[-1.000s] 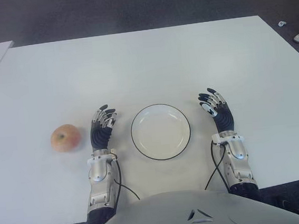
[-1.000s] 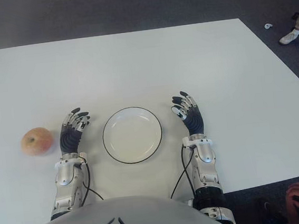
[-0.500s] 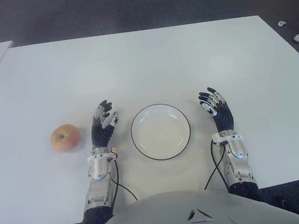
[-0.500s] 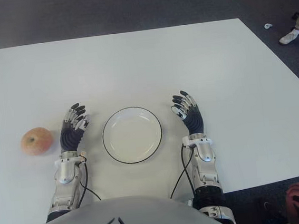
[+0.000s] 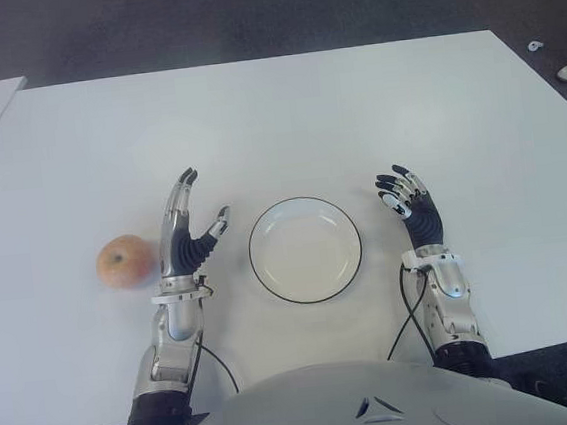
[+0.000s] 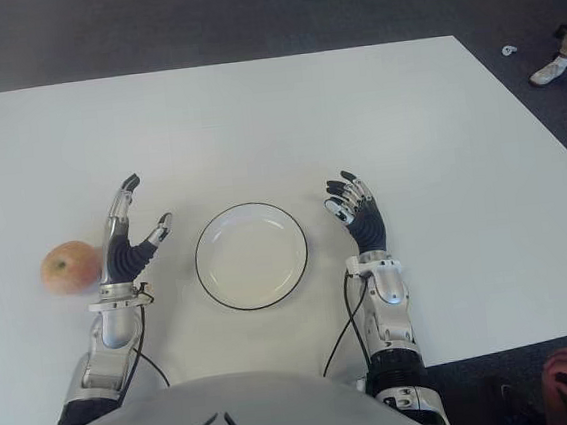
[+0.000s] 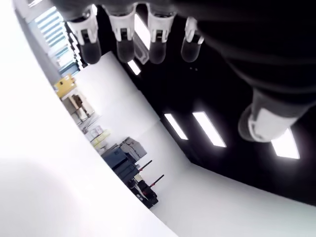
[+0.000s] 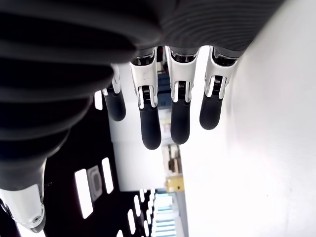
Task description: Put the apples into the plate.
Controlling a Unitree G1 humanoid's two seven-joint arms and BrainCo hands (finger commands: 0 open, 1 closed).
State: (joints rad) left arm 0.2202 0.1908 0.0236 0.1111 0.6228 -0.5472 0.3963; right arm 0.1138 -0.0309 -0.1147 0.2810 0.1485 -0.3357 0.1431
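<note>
The apple (image 5: 124, 262) is seen just outboard of the left hand (image 5: 184, 244), its fingers (image 5: 178, 198) spread and empty; the plate (image 5: 301, 206) lies inboard.

the table (image 5: 284, 112) lay bare beyond the plate (image 5: 305, 249), wide room for reaching. the left robot hand (image 5: 183, 232), fingers spread and holding nothing, stood between the apple (image 5: 123, 261) and the plate, near the apple with a clear gap. the right robot hand (image 5: 409, 200) showed just right of the plate, blocking nothing.
</note>
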